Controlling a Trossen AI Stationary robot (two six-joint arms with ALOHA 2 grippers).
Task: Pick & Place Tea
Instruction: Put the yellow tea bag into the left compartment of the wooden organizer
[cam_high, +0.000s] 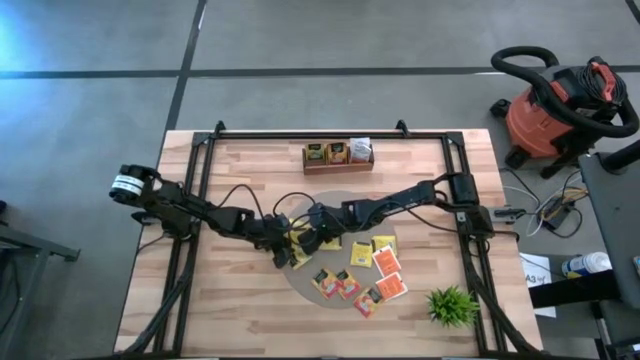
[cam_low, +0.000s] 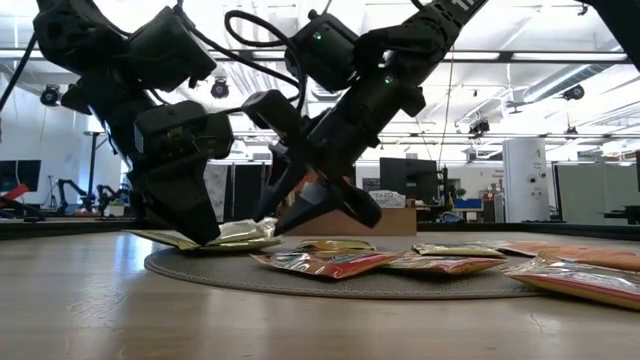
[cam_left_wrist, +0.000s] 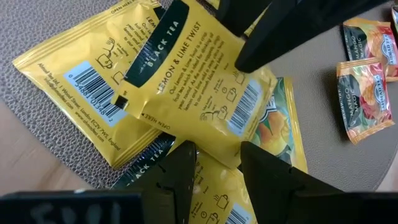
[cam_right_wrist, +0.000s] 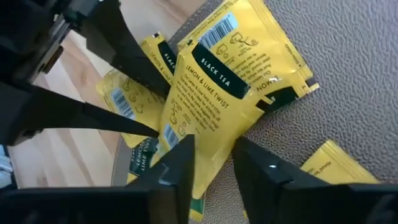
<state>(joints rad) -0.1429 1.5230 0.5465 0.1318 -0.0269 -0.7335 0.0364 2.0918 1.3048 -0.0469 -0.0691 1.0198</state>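
A: Start big. What carries everything?

B: The wooden table, with a round grey mat near its middle. Both arms reach onto the mat's left part. At the back stands a wooden divided tray with packets upright in it, and a small green plant sits front right.

A: And the tea?

B: Yellow packets pile under the grippers; orange-red ones lie flat on the mat's right part. The top yellow packet reads "Black Tea, Lemon & Lime Twist" (only the wrist views show the print). It is tilted, its dark label band running slantwise across it, barcode corner away from the right wrist camera.

A: The grippers?

B: The right gripper has its fingers on either side of that packet's edge, closing on it. The left gripper has its fingers parted with the same packet's edge in the gap between them; whether it grips I cannot tell.

A: Anything the low view adds?

B: There the yellow packets rise off the mat at one edge, which the overhead view hides.
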